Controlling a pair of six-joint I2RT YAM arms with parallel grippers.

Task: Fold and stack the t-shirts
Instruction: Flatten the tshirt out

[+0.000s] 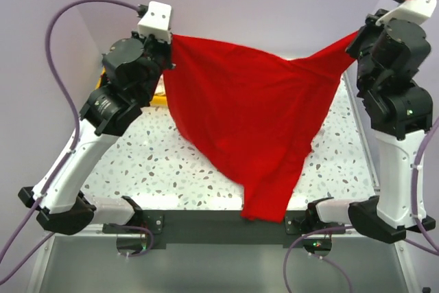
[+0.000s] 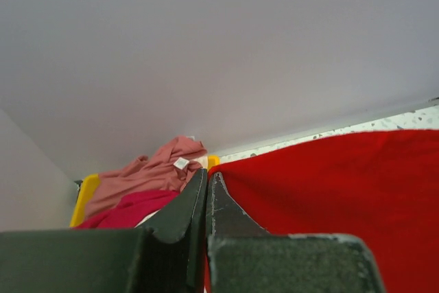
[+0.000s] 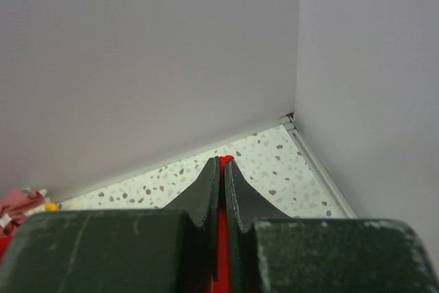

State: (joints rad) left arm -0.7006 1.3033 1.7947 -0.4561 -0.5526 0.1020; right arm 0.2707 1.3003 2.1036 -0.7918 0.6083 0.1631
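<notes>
The bright red t-shirt (image 1: pixel 254 121) hangs stretched in the air between my two grippers, its lower end drooping over the table's near edge. My left gripper (image 1: pixel 169 40) is shut on its left corner; the shirt shows in the left wrist view (image 2: pixel 343 197) beside the closed jaws (image 2: pixel 208 178). My right gripper (image 1: pixel 357 38) is shut on its right corner, a red strip pinched between the jaws (image 3: pixel 223 164). The dusty pink shirt (image 2: pixel 154 169) and the crimson-magenta shirt (image 2: pixel 130 209) lie heaped in the yellow tray (image 2: pixel 84 197). A sliver of white shows under them.
The speckled table (image 1: pixel 151 162) lies below the shirt. The yellow tray (image 1: pixel 159 99) sits at the far left, mostly hidden by the left arm. Lilac walls enclose the back and sides; a metal rail (image 3: pixel 312 156) runs along the table's right edge.
</notes>
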